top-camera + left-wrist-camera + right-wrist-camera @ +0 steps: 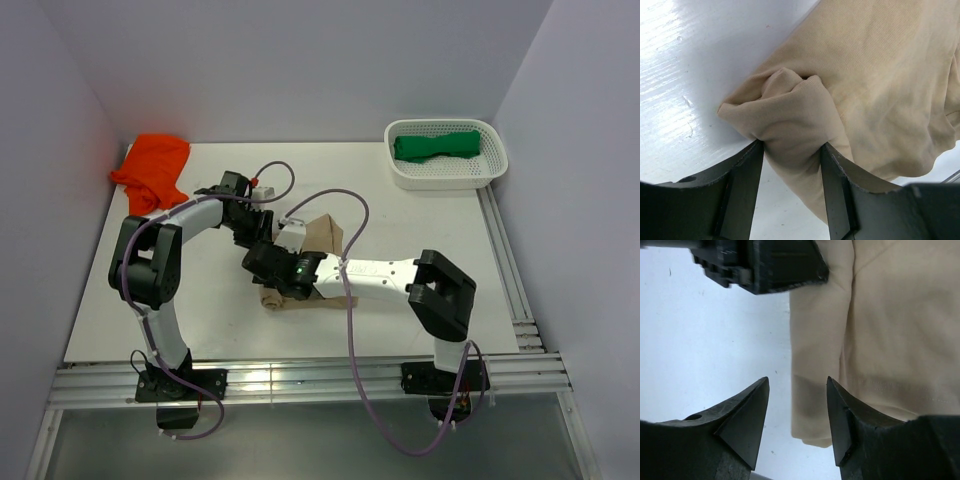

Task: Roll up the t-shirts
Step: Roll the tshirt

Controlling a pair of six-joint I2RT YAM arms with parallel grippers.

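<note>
Seemingly mid-roll, the left gripper (791,146) pinches a bunched fold of the tan t-shirt (880,75); the right gripper (797,381), parted and empty over its edge, should grip next.

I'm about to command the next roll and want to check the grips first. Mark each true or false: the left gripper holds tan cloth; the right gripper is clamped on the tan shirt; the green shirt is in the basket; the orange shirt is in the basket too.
1. The left gripper has a bunch of the tan t-shirt pinched between its fingers. True.
2. The right gripper is clamped on the tan t-shirt. False: its jaws stand open by the shirt's edge, closed on nothing.
3. The green t-shirt lies in the white basket. True.
4. The orange t-shirt is in the basket too. False: it lies on the table, at the far left corner.
</note>
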